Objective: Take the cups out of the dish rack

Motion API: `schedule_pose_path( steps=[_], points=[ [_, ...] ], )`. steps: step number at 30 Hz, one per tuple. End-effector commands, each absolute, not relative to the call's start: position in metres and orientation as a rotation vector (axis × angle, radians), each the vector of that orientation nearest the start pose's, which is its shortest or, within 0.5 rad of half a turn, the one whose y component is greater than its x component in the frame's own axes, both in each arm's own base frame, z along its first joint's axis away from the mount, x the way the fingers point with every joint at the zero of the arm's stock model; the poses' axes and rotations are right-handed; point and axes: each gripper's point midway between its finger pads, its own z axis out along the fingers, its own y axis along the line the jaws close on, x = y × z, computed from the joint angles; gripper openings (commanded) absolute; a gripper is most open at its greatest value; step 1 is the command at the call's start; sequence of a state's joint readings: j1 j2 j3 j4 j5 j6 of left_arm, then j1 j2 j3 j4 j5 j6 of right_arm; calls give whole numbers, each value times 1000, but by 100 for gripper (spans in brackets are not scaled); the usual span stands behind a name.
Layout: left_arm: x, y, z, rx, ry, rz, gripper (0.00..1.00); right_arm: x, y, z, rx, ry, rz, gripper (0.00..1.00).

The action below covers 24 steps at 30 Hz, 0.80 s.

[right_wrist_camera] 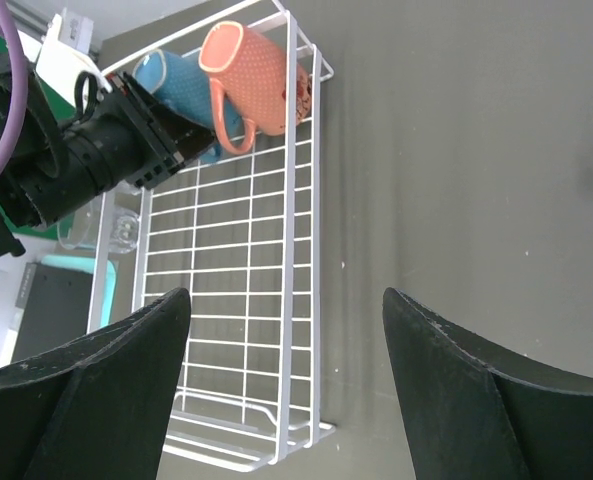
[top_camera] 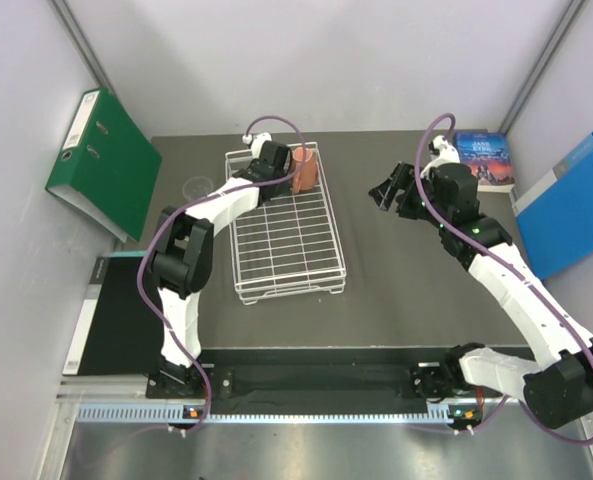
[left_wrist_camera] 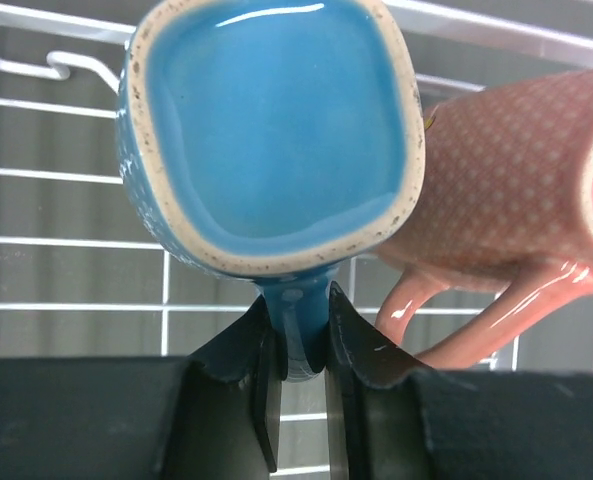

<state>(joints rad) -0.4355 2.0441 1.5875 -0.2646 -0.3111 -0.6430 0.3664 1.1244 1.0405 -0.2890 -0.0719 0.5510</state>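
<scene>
In the top view, the left pincer [top_camera: 272, 158] is being held low over the far end of the dish rack [top_camera: 286, 235], and the orange mug [top_camera: 304, 170] is lying just to its right, inside the rack. A clear glass [top_camera: 196, 187] is standing on the table [top_camera: 396, 290] to the left of this pincer, outside the rack. The right pincer [top_camera: 389, 190] is being held above the table, well to the right of the rack, with its jaws parted and nothing between them. In the left wrist view, the light-blue mug [left_wrist_camera: 276, 130] is being gripped by its handle, which is being pinched between the two fingers [left_wrist_camera: 361, 350]. The mug body is being shown directly ahead of the fingertips, one end turned to the camera, with the rack's wires behind it. The orange mug is lying just beside it, ahead and to the right of the pincer. Whether the blue mug is being lifted off the wires cannot be told. In the right wrist view, the right pincer's own fingers [right_wrist_camera: 106, 400] are being kept wide apart and empty. The rack is being framed ahead, between them. Both mugs are lying at its far end, ahead and to the left, where the left pincer is being closed on the blue one.
</scene>
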Motion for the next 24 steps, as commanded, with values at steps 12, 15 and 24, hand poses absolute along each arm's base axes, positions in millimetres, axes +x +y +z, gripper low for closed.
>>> schedule_pose_path(
  steps=[12, 15, 24],
  points=[
    [491, -188, 290, -314, 2000, -388, 0, 364, 183, 281, 210, 1946, 736, 77],
    [481, -194, 311, -328, 1970, -523, 0, 369, 185, 280, 253, 1930, 761, 76],
    [404, -251, 374, -152, 1718, -1441, 0, 350, 233, 340, 90, 1710, 1323, 79]
  ],
)
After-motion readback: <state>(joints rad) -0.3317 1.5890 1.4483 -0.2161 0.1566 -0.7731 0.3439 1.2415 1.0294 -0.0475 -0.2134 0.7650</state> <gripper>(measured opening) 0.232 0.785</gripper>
